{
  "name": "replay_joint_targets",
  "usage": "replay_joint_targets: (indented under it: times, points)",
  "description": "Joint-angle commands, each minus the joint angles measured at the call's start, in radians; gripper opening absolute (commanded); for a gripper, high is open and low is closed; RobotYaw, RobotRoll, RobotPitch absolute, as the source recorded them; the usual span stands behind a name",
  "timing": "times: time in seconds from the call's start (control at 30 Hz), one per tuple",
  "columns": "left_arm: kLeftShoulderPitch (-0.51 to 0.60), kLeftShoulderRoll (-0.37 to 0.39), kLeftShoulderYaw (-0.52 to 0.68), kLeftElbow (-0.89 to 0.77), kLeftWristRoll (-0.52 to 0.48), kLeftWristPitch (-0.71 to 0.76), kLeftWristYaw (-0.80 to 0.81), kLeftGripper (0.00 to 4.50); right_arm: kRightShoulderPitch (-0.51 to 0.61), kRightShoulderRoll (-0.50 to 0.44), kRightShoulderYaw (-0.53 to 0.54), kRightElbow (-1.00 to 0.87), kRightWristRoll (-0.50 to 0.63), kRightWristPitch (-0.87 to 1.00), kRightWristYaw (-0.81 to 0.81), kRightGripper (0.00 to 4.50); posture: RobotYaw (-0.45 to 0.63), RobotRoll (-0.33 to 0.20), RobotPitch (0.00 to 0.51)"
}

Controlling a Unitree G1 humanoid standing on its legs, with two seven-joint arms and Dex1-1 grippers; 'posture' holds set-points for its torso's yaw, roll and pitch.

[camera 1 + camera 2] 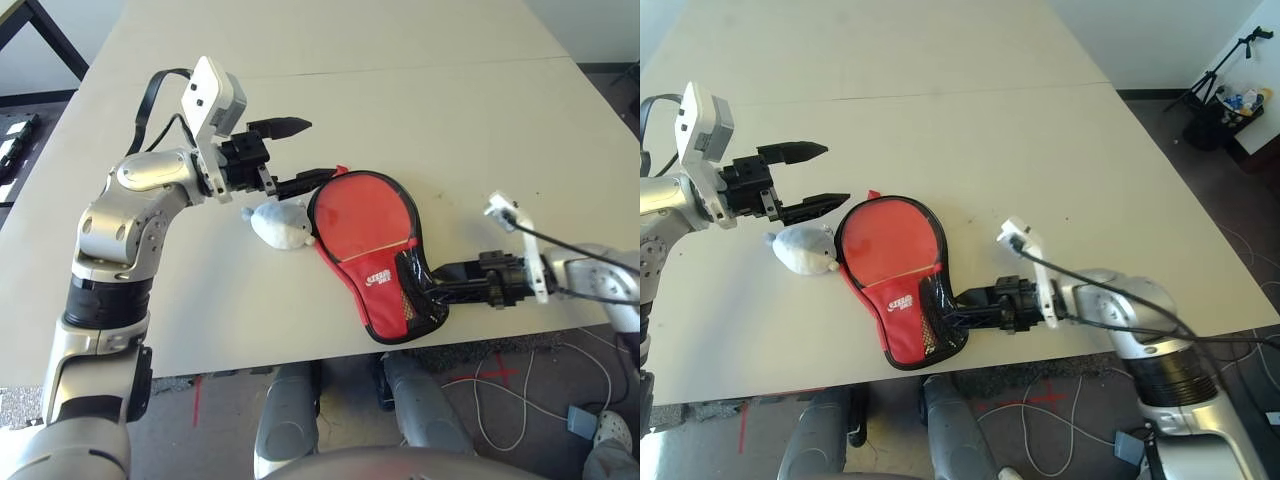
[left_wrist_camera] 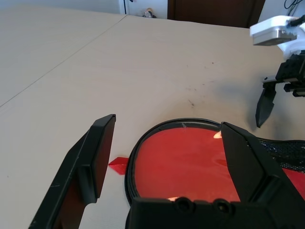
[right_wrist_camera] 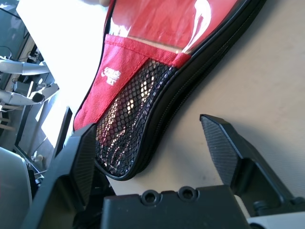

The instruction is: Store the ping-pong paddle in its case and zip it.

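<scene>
You see a pale worktop (image 1: 400,120) with a seam across it, the case (image 1: 375,250) lying closed near its front edge, fluffy ball (image 1: 280,225) touching it, left hand (image 1: 300,155) released above, right hand (image 3: 152,152) released at the case's narrow end, cables (image 1: 520,390) on grey floor.

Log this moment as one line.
case: zipped, flat on table | left gripper: open above it | right gripper: open at handle end

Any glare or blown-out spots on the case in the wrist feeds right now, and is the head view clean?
Left wrist view: small bright glints on the glossy red face of the case, otherwise evenly lit. Right wrist view: white streaks of glare across the case's shiny window, and the background beyond it is blown out to white. Left eye view: even light, soft shadow under the left gripper, no glare on the table.
</scene>
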Motion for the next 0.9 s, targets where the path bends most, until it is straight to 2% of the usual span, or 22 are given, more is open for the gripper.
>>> replay_joint_targets:
  times: [0.03,0.23,0.47,0.6,0.9]
  points:
    - [-0.002,0.000,-0.017,0.010,0.007,-0.008,-0.014,4.50,-0.031,-0.021,-0.003,0.061,-0.034,-0.034,0.006,4.48,0.00,0.000,0.227]
    - [-0.007,0.008,-0.016,0.015,0.006,-0.006,-0.022,4.50,-0.055,0.014,-0.026,0.132,-0.068,-0.108,-0.021,4.48,0.00,0.000,0.229]
    - [-0.013,0.028,-0.009,0.032,0.012,-0.007,-0.034,4.50,-0.102,0.158,-0.112,0.206,-0.093,-0.283,-0.110,4.48,-0.01,0.000,0.228]
    - [-0.016,0.054,-0.008,0.042,0.016,-0.001,-0.045,4.50,-0.148,0.246,-0.102,0.250,-0.158,-0.432,-0.159,4.48,-0.01,0.000,0.228]
    - [0.026,0.184,-0.046,0.005,0.031,0.054,-0.120,4.50,-0.217,0.382,-0.007,0.259,-0.240,-0.560,-0.145,4.48,0.00,0.000,0.233]
